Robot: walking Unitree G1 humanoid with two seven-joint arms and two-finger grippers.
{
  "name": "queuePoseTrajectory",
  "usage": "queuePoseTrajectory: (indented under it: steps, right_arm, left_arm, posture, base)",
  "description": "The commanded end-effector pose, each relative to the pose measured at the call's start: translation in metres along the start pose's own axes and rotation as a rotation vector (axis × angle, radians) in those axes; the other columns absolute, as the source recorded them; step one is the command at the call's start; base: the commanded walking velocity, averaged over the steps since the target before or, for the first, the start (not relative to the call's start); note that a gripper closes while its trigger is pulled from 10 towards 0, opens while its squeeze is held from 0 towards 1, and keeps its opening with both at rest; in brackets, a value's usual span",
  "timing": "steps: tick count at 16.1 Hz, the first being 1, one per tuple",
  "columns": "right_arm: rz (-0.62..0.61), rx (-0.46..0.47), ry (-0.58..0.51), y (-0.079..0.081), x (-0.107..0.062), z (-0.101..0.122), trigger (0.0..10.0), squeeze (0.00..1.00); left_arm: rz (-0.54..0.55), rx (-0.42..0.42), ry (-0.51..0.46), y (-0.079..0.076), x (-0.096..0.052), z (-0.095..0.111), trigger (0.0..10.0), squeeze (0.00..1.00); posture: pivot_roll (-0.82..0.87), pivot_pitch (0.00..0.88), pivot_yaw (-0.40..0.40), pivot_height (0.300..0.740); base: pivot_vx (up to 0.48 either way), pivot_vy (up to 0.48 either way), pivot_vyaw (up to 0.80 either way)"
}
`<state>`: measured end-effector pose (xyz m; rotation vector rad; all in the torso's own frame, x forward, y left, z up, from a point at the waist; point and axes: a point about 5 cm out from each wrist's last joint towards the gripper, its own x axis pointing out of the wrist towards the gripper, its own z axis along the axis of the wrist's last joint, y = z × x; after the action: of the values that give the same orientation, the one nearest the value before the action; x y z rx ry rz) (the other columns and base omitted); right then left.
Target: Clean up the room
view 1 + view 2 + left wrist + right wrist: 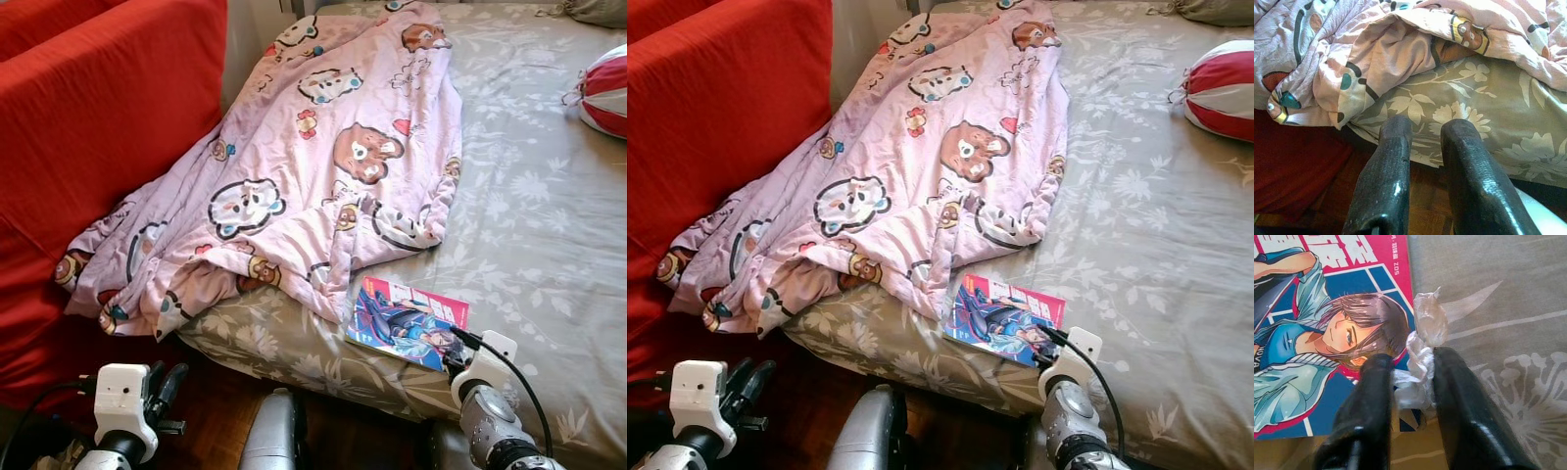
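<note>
Plastic wrapper [1422, 357] pinched in right end effector [1410, 377] by comic [407, 321], left end effector [1425, 142] raised, fingers apart.

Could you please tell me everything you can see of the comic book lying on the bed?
The comic book lies flat, cover up, near the edge of the bed, on the grey floral sheet. Its glossy cover is pink and blue with a drawn dark-haired figure. The pink cartoon blanket reaches its top corner. The right claw, by its corner, pinches a crumpled clear plastic scrap.

In front of you lay the bed [529, 225], with the blanket [323, 166] spread over its left part and drooping off the near edge. The comic book [407, 321] lay at the near edge, right of the blanket's corner; the sofa [98, 127] stood left.
</note>
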<state>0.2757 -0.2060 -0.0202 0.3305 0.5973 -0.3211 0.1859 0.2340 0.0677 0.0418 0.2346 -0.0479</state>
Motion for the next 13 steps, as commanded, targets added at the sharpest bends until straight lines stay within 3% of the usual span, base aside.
queuePoseTrajectory:
  steps: [1, 6, 9, 13]
  right_arm:
    - [-0.018, 0.014, 0.026, -0.003, -0.002, -0.010, 0.0, 0.00]
    - [-0.041, 0.022, 0.005, -0.003, -0.002, -0.009, 0.0, 0.00]
    - [-0.092, 0.030, -0.004, -0.012, -0.004, -0.010, 0.0, 0.00]
    - [-0.067, 0.128, -0.076, -0.013, -0.003, -0.001, 0.0, 0.00]
  left_arm:
    - [0.017, 0.019, 0.027, 0.003, -0.003, -0.006, 10.0, 0.00]
    - [0.036, 0.006, 0.017, 0.005, 0.002, -0.007, 10.0, 0.00]
    - [0.035, 0.005, 0.014, 0.002, 0.010, -0.010, 10.0, 0.00]
    - [0.061, -0.021, 0.013, 0.004, 0.027, -0.018, 10.0, 0.00]
  posture:
    - [0.30, 0.183, 0.122, 0.629]
    - [0.29, 0.166, 0.110, 0.629]
    - [0.27, 0.131, 0.096, 0.629]
    - [0.22, 0.041, 0.062, 0.629]
  base:
    - [0.000, 0.000, 0.00]
    - [0.000, 0.000, 0.00]
    - [0.000, 0.000, 0.00]
    - [0.000, 0.000, 0.00]
